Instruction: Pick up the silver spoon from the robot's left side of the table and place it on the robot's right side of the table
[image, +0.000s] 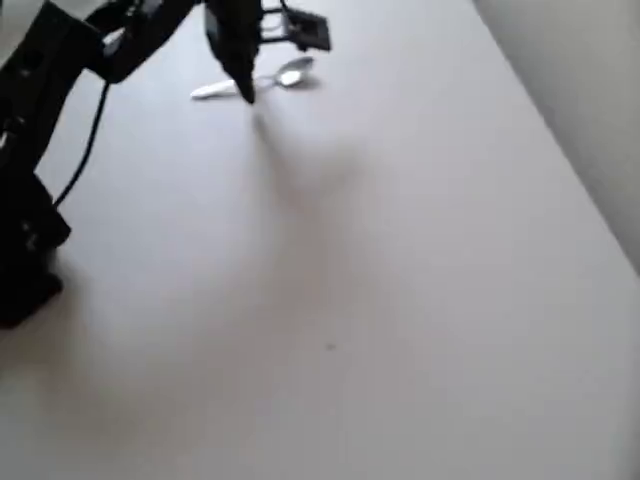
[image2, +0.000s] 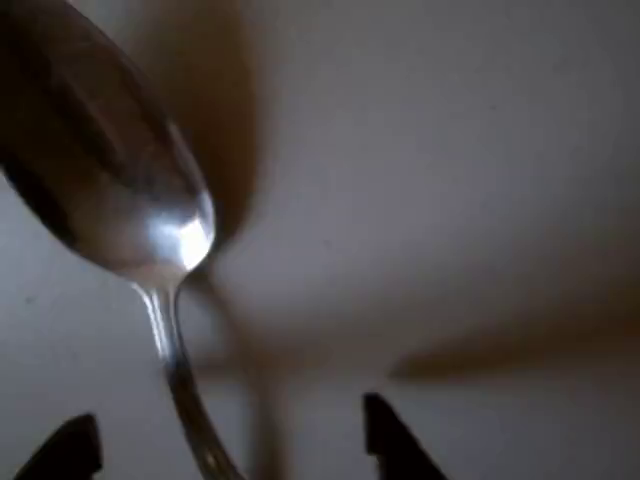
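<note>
Spoon on the table, arm above it.
In the overhead view the silver spoon (image: 262, 80) lies near the table's (image: 400, 300) top edge, bowl right, with the gripper (image: 243, 85) over its handle.

spoon (image2: 120, 200) glossy metal; table (image: 400, 300) matt white, seemingly smooth.

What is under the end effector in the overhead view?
The spoon lies on the white table under the end effector. Its bowl and handle end show on either side; the middle of the handle is covered by the dark finger.
</note>
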